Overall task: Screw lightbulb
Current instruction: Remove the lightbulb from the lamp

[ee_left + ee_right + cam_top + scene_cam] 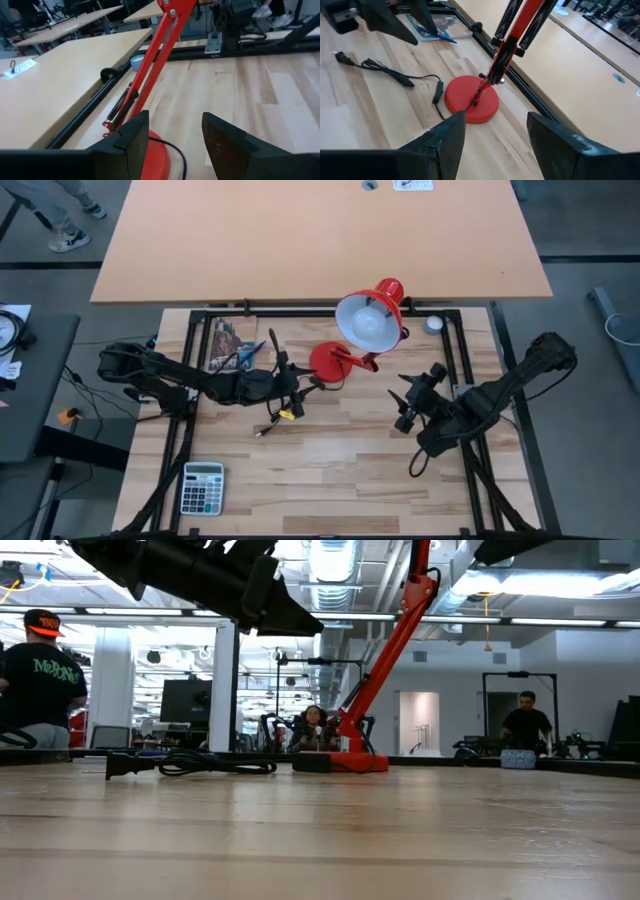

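A red desk lamp stands at the table's far middle on its round base [330, 362]. Its arm [150, 65] slants up to the red shade [372, 315], whose white inside faces up. A white rounded form inside the shade [371, 328] looks like the lightbulb; I cannot tell its outline from the white lining. My left gripper [305, 380] hovers open just left of the base [156, 150]. My right gripper [403, 402] hovers open to the right of the base [471, 98], its fingers pointing toward it. Neither holds anything.
The lamp's black cord and plug [395, 75] lie near the left gripper. A small grey disc [433, 324] sits at the far right, a printed packet [232, 345] at the far left, a calculator [203, 485] at the near left. Black rails [470, 370] frame the table. People [525, 725] are in the room behind.
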Motion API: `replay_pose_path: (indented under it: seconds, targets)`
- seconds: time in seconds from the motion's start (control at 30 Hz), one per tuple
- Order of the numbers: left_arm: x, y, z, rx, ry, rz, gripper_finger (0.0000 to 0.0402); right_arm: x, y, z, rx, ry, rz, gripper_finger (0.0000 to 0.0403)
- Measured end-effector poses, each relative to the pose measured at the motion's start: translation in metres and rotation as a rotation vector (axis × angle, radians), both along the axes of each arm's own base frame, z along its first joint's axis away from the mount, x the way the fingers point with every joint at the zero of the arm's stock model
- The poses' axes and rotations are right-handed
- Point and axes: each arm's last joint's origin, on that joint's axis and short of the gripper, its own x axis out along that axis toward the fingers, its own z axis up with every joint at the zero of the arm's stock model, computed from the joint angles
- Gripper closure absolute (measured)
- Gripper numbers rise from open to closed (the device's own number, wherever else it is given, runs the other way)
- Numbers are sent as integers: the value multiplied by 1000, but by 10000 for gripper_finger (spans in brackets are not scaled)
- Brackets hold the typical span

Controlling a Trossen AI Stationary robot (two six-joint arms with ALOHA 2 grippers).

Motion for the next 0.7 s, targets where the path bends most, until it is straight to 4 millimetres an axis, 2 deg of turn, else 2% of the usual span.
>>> replay_pose_path:
  seconds: [0.13, 0.23, 0.47, 0.57, 0.7]
  targets:
    - [1, 1, -1, -34, 16, 9, 227, 0, -2, 0, 0, 0, -6, 179]
    - [5, 0, 6, -32, 31, -49, 227, -1, -2, 1, -4, 1, 0, 179]
    - [20, -2, 48, 23, -76, -99, 227, -1, -1, 2, -2, 0, 3, 179]
    - [24, -4, 62, 82, -100, -182, 227, 0, -1, 2, 4, 0, 12, 179]
    - [29, 3, 84, 147, -146, -197, 227, 4, 6, 9, 25, 34, 107, 179]
